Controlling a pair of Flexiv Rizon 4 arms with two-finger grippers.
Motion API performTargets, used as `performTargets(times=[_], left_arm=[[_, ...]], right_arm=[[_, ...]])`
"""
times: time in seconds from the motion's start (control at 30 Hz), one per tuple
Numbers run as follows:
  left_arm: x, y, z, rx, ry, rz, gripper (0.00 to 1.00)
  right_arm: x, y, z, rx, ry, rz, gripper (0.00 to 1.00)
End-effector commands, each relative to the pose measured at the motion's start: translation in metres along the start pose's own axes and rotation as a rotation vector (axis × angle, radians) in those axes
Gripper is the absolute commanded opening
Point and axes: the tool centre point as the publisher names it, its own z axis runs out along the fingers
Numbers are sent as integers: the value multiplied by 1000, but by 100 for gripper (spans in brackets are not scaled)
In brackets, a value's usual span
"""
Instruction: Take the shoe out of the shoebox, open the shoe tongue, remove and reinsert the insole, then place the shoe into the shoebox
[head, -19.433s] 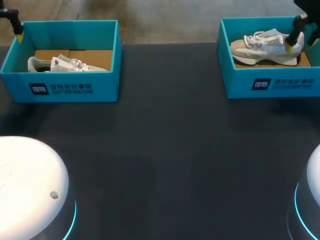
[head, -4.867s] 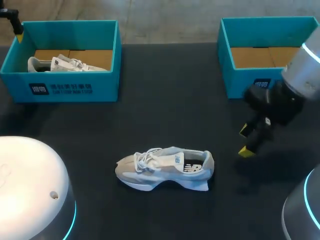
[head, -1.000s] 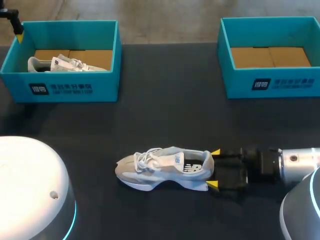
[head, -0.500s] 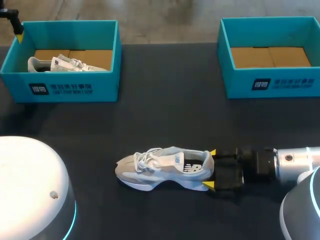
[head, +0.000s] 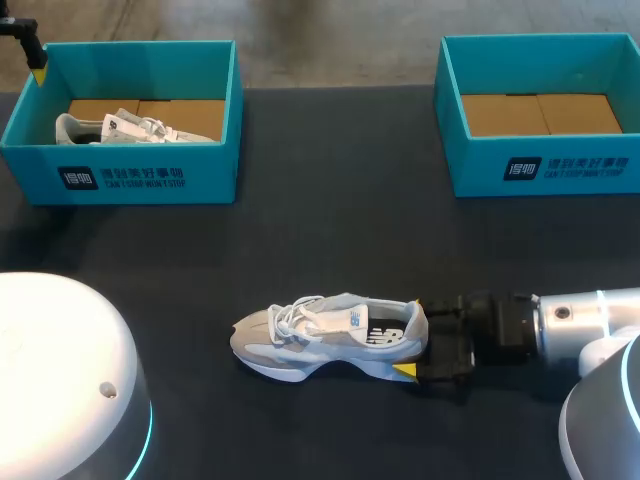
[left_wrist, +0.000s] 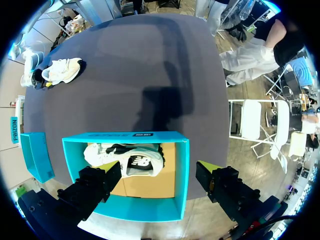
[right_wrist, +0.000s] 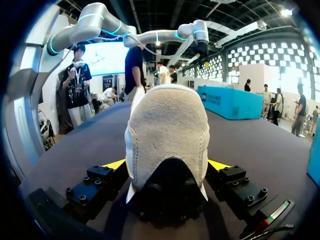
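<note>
A pale grey and white shoe (head: 325, 336) stands on its sole on the dark worktop (head: 330, 230), near the front edge and a little right of the middle. Its toe points to our left and its heel to our right. The laces are tied and loose over the tongue.

Our right tool (head: 410, 338) lies low and level at the heel, coming in from the right. It is released, with its yellow-tipped fingers (right_wrist: 115, 164) spread wide on either side of the heel. From the right wrist, the suede heel fills the space between the fingers and the tips sit close against its sides.

The right box (head: 540, 165), teal with a brown floor, stands at the far right corner of the worktop, well apart from the shoe.

The left box (head: 130, 180), also teal, stands at the far left corner. A second shoe (head: 130, 128) lies inside it, toward its front wall.

Our left tool (left_wrist: 160, 170) hangs above the left box, by its far left corner in the head view. It is released too, with its fingers far apart and nothing between them. From the left wrist, we look down into the box at the second shoe.
</note>
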Motion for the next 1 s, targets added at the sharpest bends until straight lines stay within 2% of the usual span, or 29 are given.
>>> performTargets(times=[0.03,0.77,0.8,0.83,0.87,0.9,1.0], left_arm=[[0,-1,0,-2,3,0,100],[0,-1,0,-2,3,0,100],[0,-1,0,-2,3,0,100],[0,-1,0,-2,3,0,100],[0,-1,0,-2,3,0,100],[0,-1,0,-2,3,0,100],[0,-1,0,-2,3,0,100]], right_arm=[[-1,0,7,8,4,3,100],[-1,3,16,9,32,-13,99],[-1,3,16,9,33,-14,69],[-1,3,16,9,33,-14,45],[-1,3,16,9,34,-14,35],[-1,3,16,9,34,-15,0],[-1,3,17,7,34,-17,0]])
